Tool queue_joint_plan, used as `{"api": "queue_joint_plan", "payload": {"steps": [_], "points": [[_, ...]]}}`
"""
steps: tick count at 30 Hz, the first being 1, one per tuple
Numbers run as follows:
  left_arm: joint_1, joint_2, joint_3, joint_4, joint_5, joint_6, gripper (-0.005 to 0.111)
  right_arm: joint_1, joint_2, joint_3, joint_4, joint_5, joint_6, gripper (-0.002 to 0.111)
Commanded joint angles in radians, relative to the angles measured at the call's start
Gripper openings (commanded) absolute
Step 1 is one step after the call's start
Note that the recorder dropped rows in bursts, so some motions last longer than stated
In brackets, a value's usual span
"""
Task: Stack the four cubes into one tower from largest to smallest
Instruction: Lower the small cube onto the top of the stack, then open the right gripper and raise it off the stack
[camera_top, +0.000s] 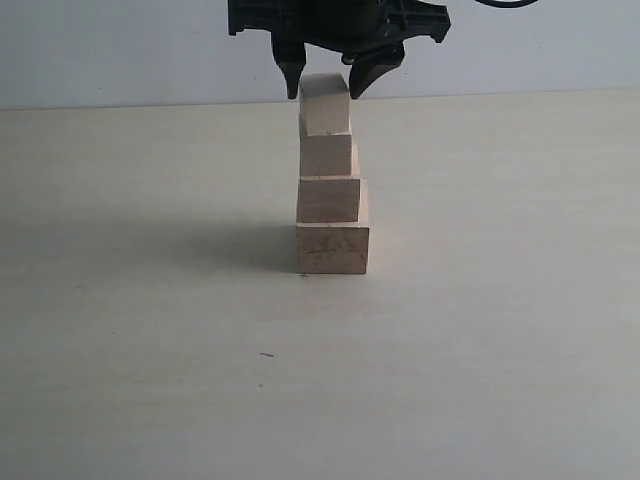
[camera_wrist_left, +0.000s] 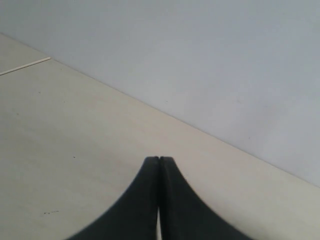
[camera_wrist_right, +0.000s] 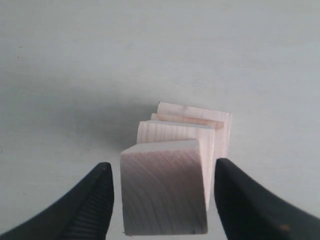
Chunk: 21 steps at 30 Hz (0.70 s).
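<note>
The four cubes stand as one tower mid-table: the largest cube lowest, then a smaller cube, a third cube and the smallest cube on top. The upper cubes sit slightly left of centre. My right gripper hangs over the tower, open, a finger on each side of the top cube. In the right wrist view the smallest cube shows a gap to both fingers of the right gripper, with the lower cubes stepped behind it. My left gripper is shut and empty, away from the tower.
The pale table spreads around the tower with nothing else on it in the exterior view. A grey wall runs behind the table's far edge. A thin pale strip lies on the table in the left wrist view.
</note>
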Motion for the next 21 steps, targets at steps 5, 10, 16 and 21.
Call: {"api": "queue_joint_plan", "payload": {"steps": [5, 10, 16, 21], "points": [[-0.006, 0.004, -0.001, 0.004, -0.004, 0.004, 0.0, -0.004, -0.009, 0.004, -0.01, -0.003, 0.002, 0.056], [-0.006, 0.004, -0.001, 0.004, -0.004, 0.004, 0.0, -0.004, -0.009, 0.004, -0.012, -0.003, 0.021, 0.051], [-0.006, 0.004, -0.001, 0.004, -0.004, 0.004, 0.0, -0.004, -0.009, 0.004, -0.012, -0.003, 0.044, 0.045], [-0.006, 0.004, -0.001, 0.004, -0.004, 0.004, 0.0, -0.004, -0.009, 0.004, -0.012, -0.003, 0.071, 0.044]]}}
